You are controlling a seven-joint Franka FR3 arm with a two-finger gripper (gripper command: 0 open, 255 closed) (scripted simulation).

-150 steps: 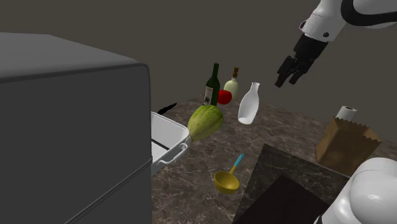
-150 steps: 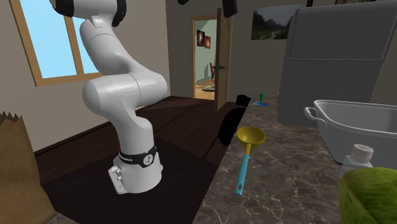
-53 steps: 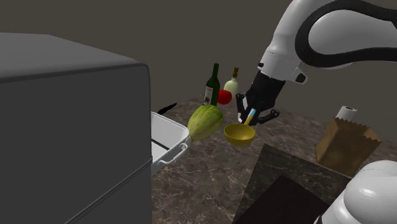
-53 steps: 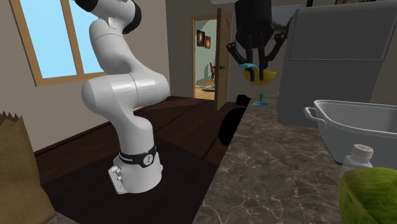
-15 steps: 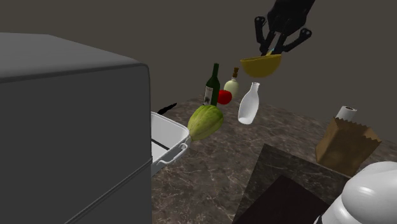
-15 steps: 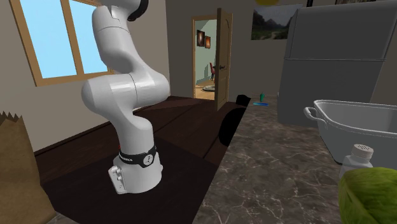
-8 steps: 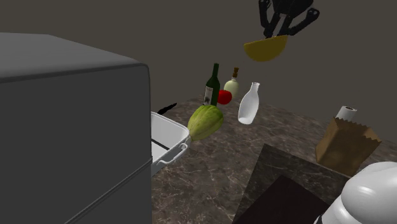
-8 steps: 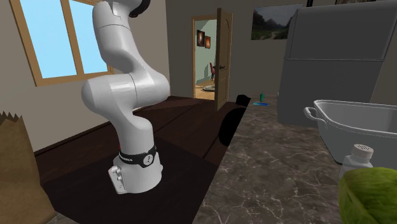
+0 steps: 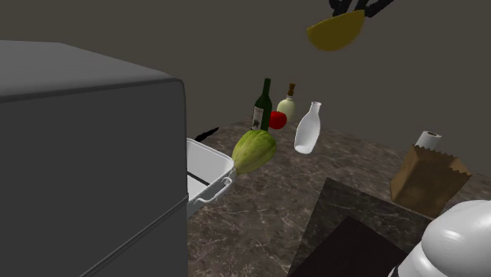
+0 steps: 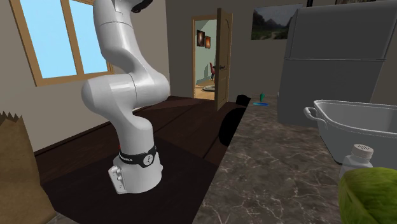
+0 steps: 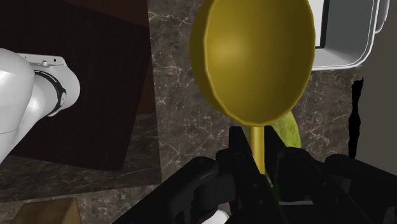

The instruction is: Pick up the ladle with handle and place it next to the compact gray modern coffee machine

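Note:
A yellow ladle hangs high above the marble counter, its bowl [image 9: 336, 33] near the shoulder view's top edge. Just above it my black gripper [image 9: 358, 6] is cut off by that edge. In the wrist view the gripper [image 11: 257, 153] is shut on the ladle's thin yellow stem, with the round bowl [image 11: 254, 60] sticking out past the fingertips. The grey boxy coffee machine [image 9: 86, 157] stands at the shoulder view's left and at the second exterior view's right [image 10: 340, 57], well below and away from the ladle.
A white handled basin [image 9: 211, 169] sits against the machine. A green striped melon [image 9: 253, 149], dark wine bottle [image 9: 263, 106], red apple [image 9: 278, 120], corked bottle [image 9: 287, 106] and white bottle [image 9: 308, 127] stand behind it. A paper bag [image 9: 429, 177] is right, by the dark stand [image 9: 346, 228].
The gripper has carried the ladle further up; the bowl now sits near the shoulder view's top edge and most of the hand has left that view.

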